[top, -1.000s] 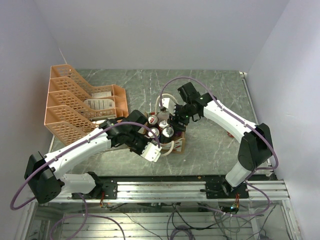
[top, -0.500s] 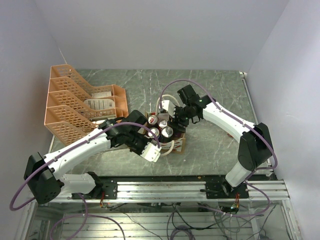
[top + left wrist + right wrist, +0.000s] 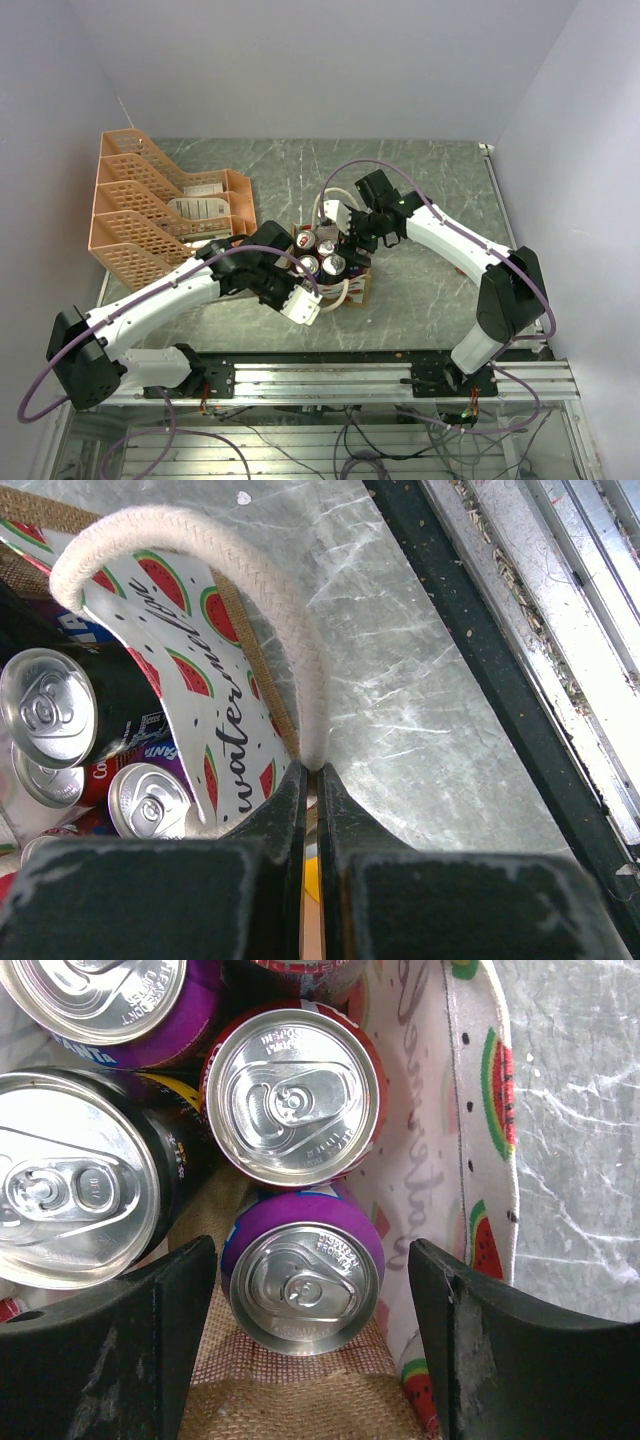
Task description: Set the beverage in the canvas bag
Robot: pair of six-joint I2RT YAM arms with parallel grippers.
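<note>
The beverage, a purple can [image 3: 303, 1285], stands upright inside the canvas bag [image 3: 440, 1160], on its burlap floor next to the watermelon-print wall. My right gripper [image 3: 310, 1255] is open around the can, a gap showing on each side between it and the fingers [image 3: 160, 1340]. Several other cans fill the bag, among them a red one [image 3: 290, 1095] and a black one [image 3: 70, 1190]. My left gripper [image 3: 311, 775] is shut on the bag's white rope handle [image 3: 250, 570], at the near side of the bag [image 3: 358, 290]. In the top view my right gripper [image 3: 348, 252] hangs over the cans.
An orange mesh tray rack [image 3: 160, 215] stands at the back left of the marbled table [image 3: 430, 290]. A black rail [image 3: 480, 670] and metal frame run along the table's near edge, close behind my left gripper.
My right gripper's jaws have spread apart and let go of the purple can, which now stands in the bag. The left gripper has kept its hold on the handle.
</note>
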